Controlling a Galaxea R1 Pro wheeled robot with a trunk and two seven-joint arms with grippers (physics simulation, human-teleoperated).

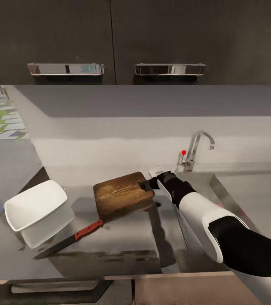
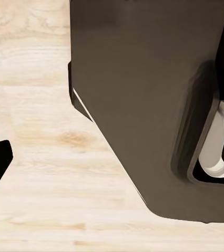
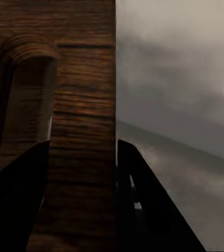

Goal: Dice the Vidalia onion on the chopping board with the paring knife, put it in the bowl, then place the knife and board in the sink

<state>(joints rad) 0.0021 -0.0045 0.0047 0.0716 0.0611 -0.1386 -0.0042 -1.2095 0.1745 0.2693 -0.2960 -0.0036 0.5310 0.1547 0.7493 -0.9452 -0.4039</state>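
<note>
The brown wooden chopping board (image 1: 120, 195) lies mid-countertop (image 1: 123, 250), its handle-hole end toward the sink (image 1: 258, 199). My right gripper (image 1: 146, 185) is shut on that end. In the right wrist view one finger (image 3: 17, 205) goes through the hole and the other (image 3: 143, 205) presses the board's (image 3: 83, 105) outer edge. The paring knife (image 1: 74, 240), red handle and dark blade, lies on the counter in front of the board, to its left. The white squarish bowl (image 1: 36, 204) stands at the far left. My left gripper (image 2: 114, 160) hangs open beside a dark cabinet, over a pale wood floor.
A chrome faucet (image 1: 193, 152) with a red-tipped lever stands behind the sink. A small white thing (image 1: 156, 171) lies just behind my right gripper. Dark wall cabinets (image 1: 110, 38) hang above. The counter's front edge and a black bar handle (image 1: 55, 290) are close below.
</note>
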